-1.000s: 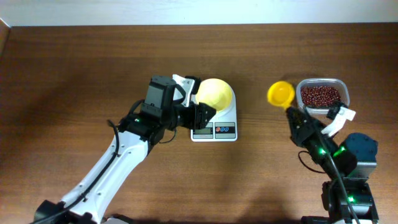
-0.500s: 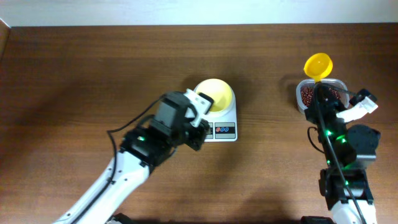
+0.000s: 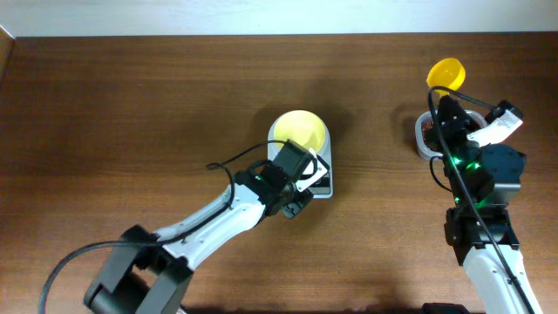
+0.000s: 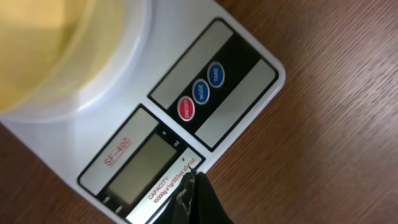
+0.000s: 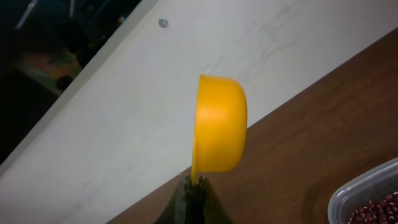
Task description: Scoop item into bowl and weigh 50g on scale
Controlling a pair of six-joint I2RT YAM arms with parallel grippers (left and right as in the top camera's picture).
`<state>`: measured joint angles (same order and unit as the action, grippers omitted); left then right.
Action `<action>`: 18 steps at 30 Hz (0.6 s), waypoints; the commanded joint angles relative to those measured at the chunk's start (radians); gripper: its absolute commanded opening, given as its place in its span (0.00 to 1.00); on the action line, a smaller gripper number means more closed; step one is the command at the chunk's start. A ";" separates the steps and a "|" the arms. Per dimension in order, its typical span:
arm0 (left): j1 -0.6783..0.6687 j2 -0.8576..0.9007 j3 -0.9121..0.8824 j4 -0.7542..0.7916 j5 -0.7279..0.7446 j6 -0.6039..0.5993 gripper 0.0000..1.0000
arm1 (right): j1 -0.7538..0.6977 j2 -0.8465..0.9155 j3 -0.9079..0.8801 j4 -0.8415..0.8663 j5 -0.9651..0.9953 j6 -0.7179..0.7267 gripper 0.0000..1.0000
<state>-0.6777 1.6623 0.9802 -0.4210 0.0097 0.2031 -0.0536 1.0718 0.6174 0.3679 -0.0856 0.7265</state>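
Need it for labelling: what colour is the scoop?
Bright yellow-orange scoop, clearest in the right wrist view.

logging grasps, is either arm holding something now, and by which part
The right end effector grips the yellow scoop by its handle, just below the cup. The left end effector, shut near the scale, holds nothing.

Layout at the recorded moment. The bowl (image 4: 43,43) stood on the scale (image 4: 249,81), beyond the left claw (image 4: 198,190). That claw's tip lay over the scale's front edge, with the display (image 4: 140,171) just ahead to its left and the buttons (image 4: 199,93) farther ahead. The scoop (image 5: 219,132) projected beyond the right claw (image 5: 193,190). The tub (image 5: 364,194) of beans (image 5: 380,211) lay lower, to that claw's right, on the table (image 5: 298,155).
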 commanded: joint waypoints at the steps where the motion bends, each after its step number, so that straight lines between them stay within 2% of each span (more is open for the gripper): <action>1: -0.011 0.054 0.013 0.016 -0.007 0.059 0.00 | -0.008 0.002 0.023 0.003 0.012 -0.016 0.04; 2: -0.021 0.065 0.013 0.033 -0.016 0.091 0.00 | -0.008 0.002 0.023 0.003 0.012 -0.017 0.04; 13: -0.031 0.106 0.015 0.182 -0.158 0.117 0.00 | -0.008 0.002 0.023 -0.037 0.012 -0.043 0.04; 18: -0.031 0.106 0.048 0.146 -0.161 0.117 0.00 | -0.008 0.002 0.023 -0.038 0.016 -0.043 0.04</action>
<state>-0.7059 1.7523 1.0054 -0.2504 -0.1322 0.3004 -0.0536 1.0725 0.6174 0.3290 -0.0856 0.6991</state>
